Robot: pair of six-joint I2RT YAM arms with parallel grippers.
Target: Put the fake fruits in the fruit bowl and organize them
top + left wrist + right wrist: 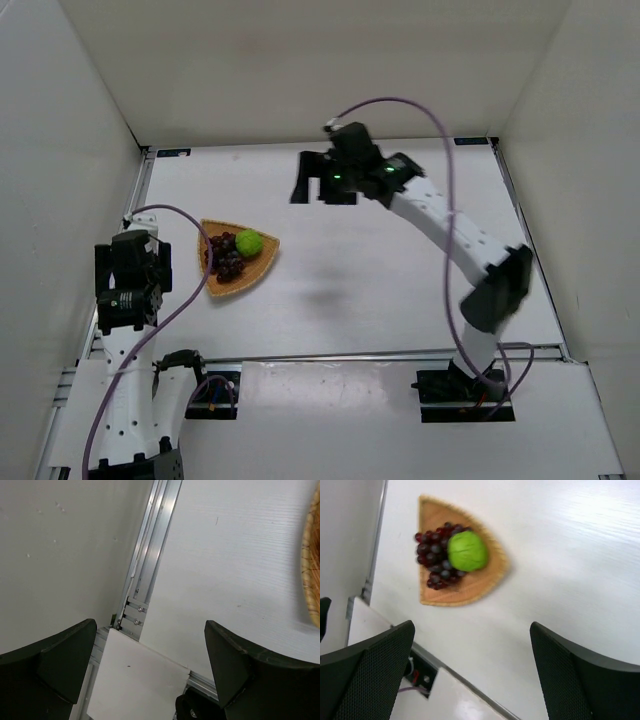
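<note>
The tan woven fruit bowl (234,284) lies at the table's left side. The dark red-purple grapes (228,258) and the bright green apple (249,241) both lie inside it, touching each other. In the right wrist view the bowl (470,587) holds the grapes (432,555) with the apple (467,551) beside them. My right gripper (320,190) is open and empty, high over the far middle of the table; it also shows in its own view (470,670). My left gripper (128,262) is open and empty left of the bowl. Its own view (150,665) shows only the bowl's rim (311,565).
White walls enclose the table on the left, the back and the right. An aluminium rail (150,555) runs along the left edge beside my left gripper. A purple cable (420,110) loops above the right arm.
</note>
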